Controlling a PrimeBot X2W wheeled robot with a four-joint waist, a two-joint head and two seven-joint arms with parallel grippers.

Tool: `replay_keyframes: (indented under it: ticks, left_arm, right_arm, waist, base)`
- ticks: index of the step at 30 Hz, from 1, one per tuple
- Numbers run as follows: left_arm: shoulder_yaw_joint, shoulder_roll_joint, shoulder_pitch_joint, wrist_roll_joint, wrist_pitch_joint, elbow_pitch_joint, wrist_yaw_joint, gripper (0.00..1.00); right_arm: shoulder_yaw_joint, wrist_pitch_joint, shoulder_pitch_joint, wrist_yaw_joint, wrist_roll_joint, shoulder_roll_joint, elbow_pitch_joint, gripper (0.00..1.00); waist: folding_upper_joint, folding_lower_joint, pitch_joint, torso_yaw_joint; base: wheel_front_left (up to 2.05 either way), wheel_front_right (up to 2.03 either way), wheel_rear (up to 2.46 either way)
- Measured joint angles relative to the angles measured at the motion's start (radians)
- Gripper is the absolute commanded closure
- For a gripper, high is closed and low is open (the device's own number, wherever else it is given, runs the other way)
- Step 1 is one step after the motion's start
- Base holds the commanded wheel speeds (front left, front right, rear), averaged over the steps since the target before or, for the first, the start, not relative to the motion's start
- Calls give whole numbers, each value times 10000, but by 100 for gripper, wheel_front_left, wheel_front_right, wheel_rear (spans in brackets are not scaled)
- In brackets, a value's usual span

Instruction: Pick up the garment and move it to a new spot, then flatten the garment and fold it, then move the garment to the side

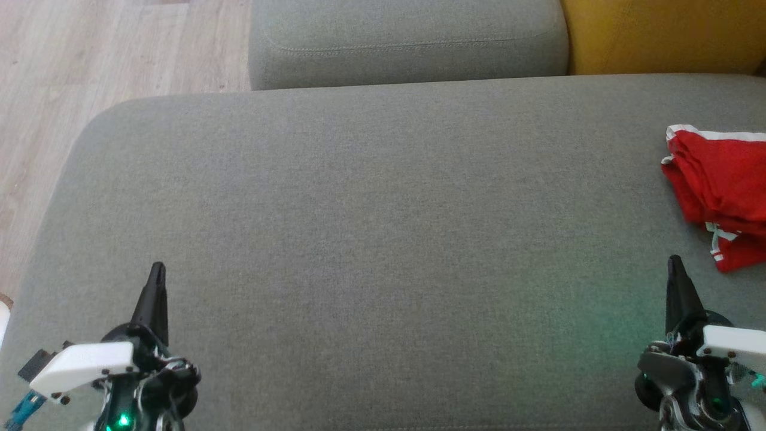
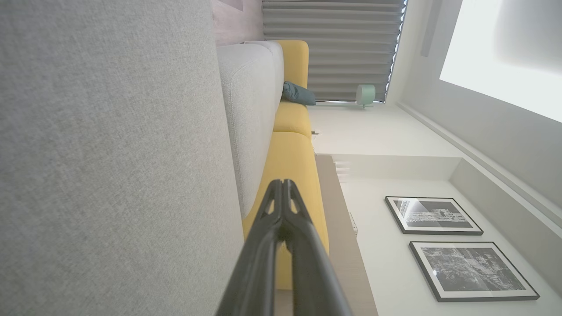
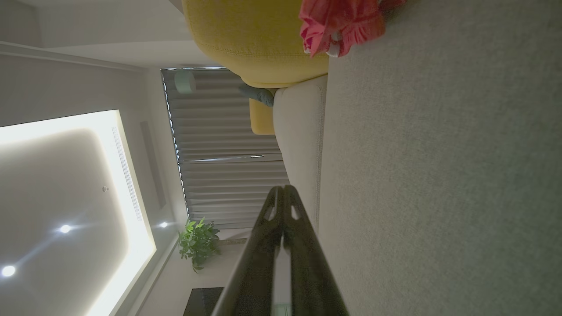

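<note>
The garment point(image 1: 721, 194) is red with white trim and lies folded at the right edge of the grey sofa seat point(image 1: 371, 239). It also shows at the top of the right wrist view as a red stack point(image 3: 342, 24). My right gripper point(image 1: 675, 263) is shut and empty, hovering just below the garment's lower corner without touching it. My left gripper point(image 1: 157, 269) is shut and empty over the seat's lower left. In the wrist views both pairs of fingertips meet: the left point(image 2: 282, 183) and the right point(image 3: 283, 189).
A grey backrest cushion point(image 1: 407, 42) lies beyond the seat, with a yellow cushion point(image 1: 664, 36) at the top right. Wooden floor point(image 1: 78, 66) lies to the left of the seat's rounded edge. A wide stretch of bare seat separates the two grippers.
</note>
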Motion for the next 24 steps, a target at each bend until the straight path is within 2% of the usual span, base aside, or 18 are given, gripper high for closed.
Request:
replay_keyframes:
  ticks: [24]
  left_arm:
    - [27,-13,0,2,25,0,-2,100]
  right_arm:
    - [0,0,0,0,0,0,0,100]
  waist:
    - [0,0,0,0]
  base:
    - [0,0,0]
